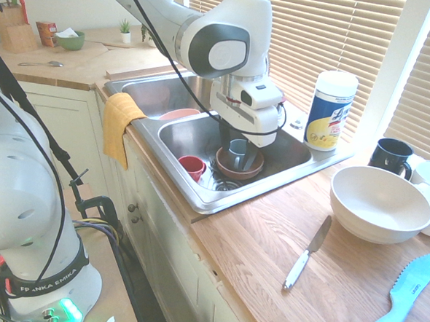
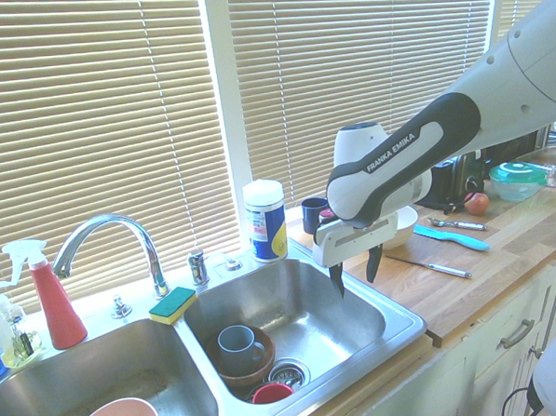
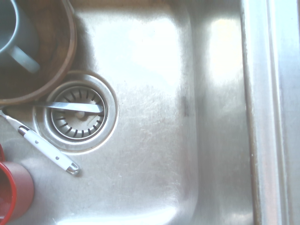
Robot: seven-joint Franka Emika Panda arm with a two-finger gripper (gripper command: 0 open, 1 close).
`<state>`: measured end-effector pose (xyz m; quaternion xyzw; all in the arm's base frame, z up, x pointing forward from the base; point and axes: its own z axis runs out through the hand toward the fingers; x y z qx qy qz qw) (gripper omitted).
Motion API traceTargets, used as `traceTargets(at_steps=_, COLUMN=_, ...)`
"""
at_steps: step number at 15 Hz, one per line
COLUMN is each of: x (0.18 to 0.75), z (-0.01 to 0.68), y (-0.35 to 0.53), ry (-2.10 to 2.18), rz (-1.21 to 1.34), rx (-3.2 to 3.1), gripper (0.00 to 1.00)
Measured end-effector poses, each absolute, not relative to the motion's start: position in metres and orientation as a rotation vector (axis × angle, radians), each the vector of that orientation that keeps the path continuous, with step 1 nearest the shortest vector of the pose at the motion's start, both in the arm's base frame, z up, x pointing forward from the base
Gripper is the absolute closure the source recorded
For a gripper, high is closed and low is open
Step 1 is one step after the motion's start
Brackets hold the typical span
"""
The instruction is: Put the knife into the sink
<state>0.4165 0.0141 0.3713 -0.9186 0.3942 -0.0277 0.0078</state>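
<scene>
Knife pick-up: clear the rim, then straddle the handle

Beneath the gripper, whose fingers are spread with nothing between them, lies the right-hand basin of the sink as the second exterior view shows it. Down by the drain is a white-handled utensil; leave that one alone.

Just past the rim from the gripper, the knife lies flat on the wooden counter. The step now is probably to reach it: travel high over the rim, turn the fingers across the narrow handle, descend nearly to the wood and close squarely. Too high a grip could slip.

Beyond the knife sit the white bowl, worth keeping the wrist off, and the blue serrated knife, not wanted.
</scene>
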Motion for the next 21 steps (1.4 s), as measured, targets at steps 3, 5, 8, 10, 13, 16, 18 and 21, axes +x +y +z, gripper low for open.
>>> traceTargets(at_steps=3, x=0.418, z=0.373, y=0.013, ry=1.204, rz=-0.096, rx=-2.891, gripper=0.00)
traceTargets(at_steps=5, x=0.419, z=0.376, y=-0.002, ry=1.089, rz=-0.065, rx=-2.956, gripper=0.00)
traceTargets(at_steps=8, x=0.418, z=0.374, y=-0.052, ry=0.879, rz=-0.029, rx=-3.037, gripper=0.00)
traceTargets(at_steps=10, x=0.410, z=0.371, y=-0.094, ry=0.755, rz=-0.013, rx=-3.079, gripper=0.00)
traceTargets(at_steps=13, x=0.397, z=0.370, y=-0.143, ry=0.699, rz=-0.016, rx=-3.103, gripper=0.00)
traceTargets(at_steps=16, x=0.384, z=0.365, y=-0.182, ry=0.720, rz=-0.017, rx=-3.090, gripper=0.00)
traceTargets(at_steps=18, x=0.380, z=0.361, y=-0.203, ry=0.745, rz=-0.023, rx=-3.084, gripper=0.00)
traceTargets(at_steps=21, x=0.383, z=0.353, y=-0.232, ry=0.798, rz=-0.017, rx=-3.077, gripper=0.00)
